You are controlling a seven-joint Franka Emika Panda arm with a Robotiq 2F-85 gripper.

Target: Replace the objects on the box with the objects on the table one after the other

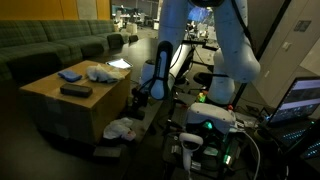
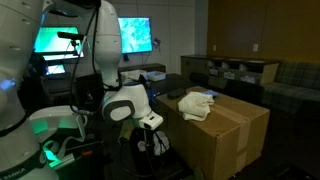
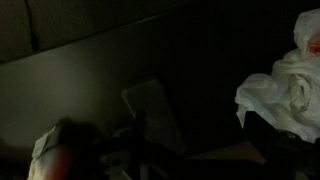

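The gripper (image 1: 141, 96) is hanging low just beside the cardboard box (image 1: 60, 115), jaws spread wide, gripping nothing. A blue cloth (image 1: 69, 75), black object (image 1: 75, 90) and white cloth (image 1: 100, 71) are lying on the box; a white plastic bag (image 1: 122, 128) is lying beside its base.

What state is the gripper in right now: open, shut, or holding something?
Gripper: open, holding nothing, hanging low beside the box.
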